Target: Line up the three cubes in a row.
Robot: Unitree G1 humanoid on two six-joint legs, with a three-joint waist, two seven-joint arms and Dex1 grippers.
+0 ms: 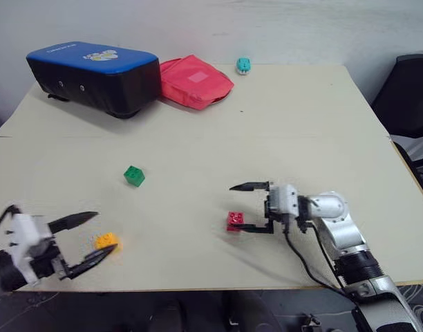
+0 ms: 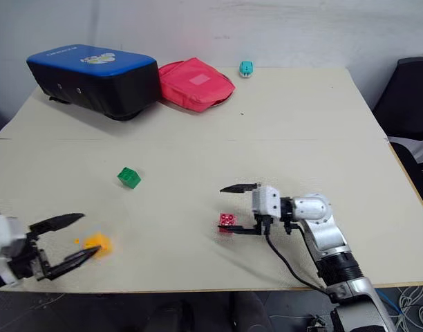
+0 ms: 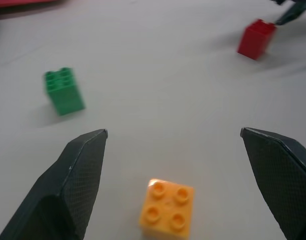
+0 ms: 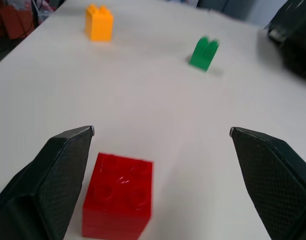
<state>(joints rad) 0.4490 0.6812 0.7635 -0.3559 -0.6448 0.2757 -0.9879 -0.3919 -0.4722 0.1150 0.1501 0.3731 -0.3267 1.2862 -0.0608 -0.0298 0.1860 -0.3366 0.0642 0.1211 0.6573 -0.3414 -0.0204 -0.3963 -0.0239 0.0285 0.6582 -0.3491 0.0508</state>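
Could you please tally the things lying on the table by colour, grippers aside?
Red: 2, the red cube and the red pouch
Green: 1, the green cube
Orange-yellow: 1, the orange-yellow cube
Teal: 1, the small teal toy
Blue and black: 1, the case
Total: 6
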